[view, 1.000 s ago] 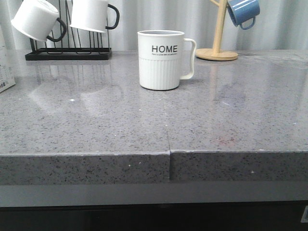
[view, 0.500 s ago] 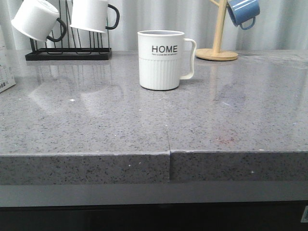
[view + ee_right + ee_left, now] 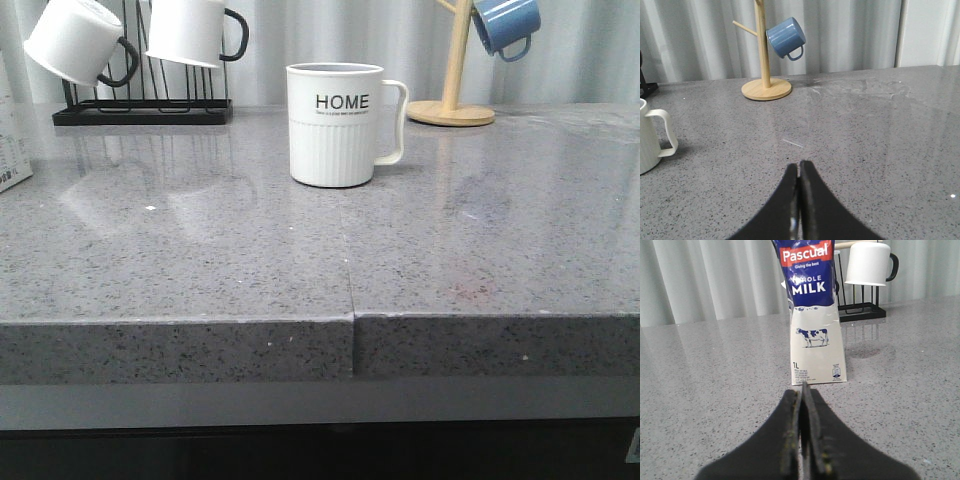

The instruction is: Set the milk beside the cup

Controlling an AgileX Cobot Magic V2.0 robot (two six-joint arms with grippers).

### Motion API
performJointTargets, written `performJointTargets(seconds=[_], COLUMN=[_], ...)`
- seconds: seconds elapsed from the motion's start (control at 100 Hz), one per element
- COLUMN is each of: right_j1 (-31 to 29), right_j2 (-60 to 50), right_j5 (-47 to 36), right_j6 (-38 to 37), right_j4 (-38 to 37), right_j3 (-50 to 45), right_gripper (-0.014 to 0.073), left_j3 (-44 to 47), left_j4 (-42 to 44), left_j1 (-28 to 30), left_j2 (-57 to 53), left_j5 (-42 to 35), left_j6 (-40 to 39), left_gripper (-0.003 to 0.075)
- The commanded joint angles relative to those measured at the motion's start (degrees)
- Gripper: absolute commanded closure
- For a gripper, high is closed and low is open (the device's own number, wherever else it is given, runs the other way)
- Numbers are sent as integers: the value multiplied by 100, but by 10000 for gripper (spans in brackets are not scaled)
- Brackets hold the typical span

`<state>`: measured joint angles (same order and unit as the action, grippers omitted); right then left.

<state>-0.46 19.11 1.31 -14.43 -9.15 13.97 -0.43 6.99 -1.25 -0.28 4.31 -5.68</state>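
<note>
A grey speckled stone counter (image 3: 200,260) fills the front view, with neither arm visible there. The cup (image 3: 335,124), a large white mug with a ribbed lower body, black "HOME" lettering and a white handle, stands upright toward the back of the counter near its middle. Behind it on one side is a black wire rack (image 3: 140,100) holding two smaller white mugs (image 3: 190,30) with black handles, and on the other side a wooden mug tree (image 3: 452,90) carrying a blue mug (image 3: 505,25). In the left wrist view, the left claw (image 3: 802,395) has its two black fingers pressed together, closed on nothing, hovering low over the counter. Straight ahead of this claw, near but not touching it, the milk (image 3: 812,315) stands upright: a tall carton with a blue top reading "Pascual" and "WHOLE MILK", a cow picture and "1L" on its white lower half. The rack with a white mug lies beyond the carton. In the right wrist view, the right claw (image 3: 799,170) is likewise closed and empty above bare counter. The cup's handle and ribbed side sit ahead and off to the claw's left, well apart from it, while the wooden tree with the blue mug stands farther ahead.
</note>
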Motion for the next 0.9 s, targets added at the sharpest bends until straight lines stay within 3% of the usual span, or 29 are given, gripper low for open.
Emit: performJointTargets(seconds=[0.0, 0.77, 0.89], right_j1=[-50, -30, -30], right_j2=[14, 14, 14], right_j5=[-407, -407, -407], right_j6=[-9, -9, -9], right_j4=[-67, -67, -67], right_j3=[149, 149, 149], right_gripper=[715, 715, 715], left_j3=[293, 279, 17], left_j4=[-47, 26, -863], left_j1=[-7, -7, 4], left_j2=[-183, -183, -118], left_j5=[-498, -744, -689], left_j6=[-6, 4, -91], left_gripper=[741, 741, 741])
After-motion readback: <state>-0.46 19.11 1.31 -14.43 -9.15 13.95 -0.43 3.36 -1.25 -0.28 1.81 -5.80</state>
